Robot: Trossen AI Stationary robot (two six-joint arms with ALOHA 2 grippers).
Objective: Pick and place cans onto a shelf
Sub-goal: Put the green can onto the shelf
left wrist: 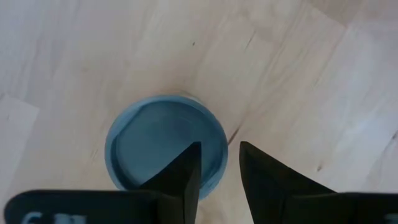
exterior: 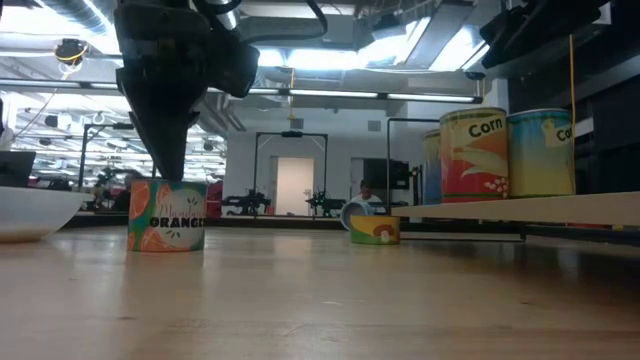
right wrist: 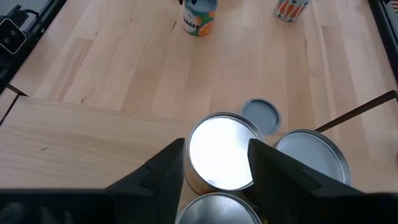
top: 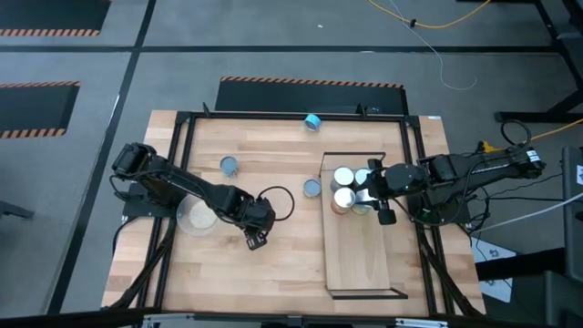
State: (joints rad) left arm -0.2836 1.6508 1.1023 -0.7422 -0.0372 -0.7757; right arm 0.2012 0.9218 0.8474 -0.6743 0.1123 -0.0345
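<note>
An orange-labelled can with a blue-grey top (left wrist: 163, 144) stands on the table under my left gripper (left wrist: 219, 149), also in the low view (exterior: 167, 215). The gripper (top: 256, 239) points down with a narrow gap. One fingertip (left wrist: 191, 158) is over the can's top, the other beyond its rim. My right gripper (right wrist: 217, 149) is open above a cluster of cans (top: 346, 187) standing at the far end of the shelf (top: 360, 260). Its fingers flank a shiny-topped can (right wrist: 221, 155) from above. Two corn cans (exterior: 475, 155) show on the shelf in the low view. My left gripper hangs over the can's top near its rim (left wrist: 217, 140), fingers pointing down. Whether the fingertips touch the top, I cannot tell. The can stands upright on the table.
A short can (top: 311, 188) and another can (top: 229, 165) stand on the table. One can lies on its side at the far edge (top: 312, 120). A clear round dish (top: 198, 217) sits beside the left arm. The shelf's near half is bare board.
</note>
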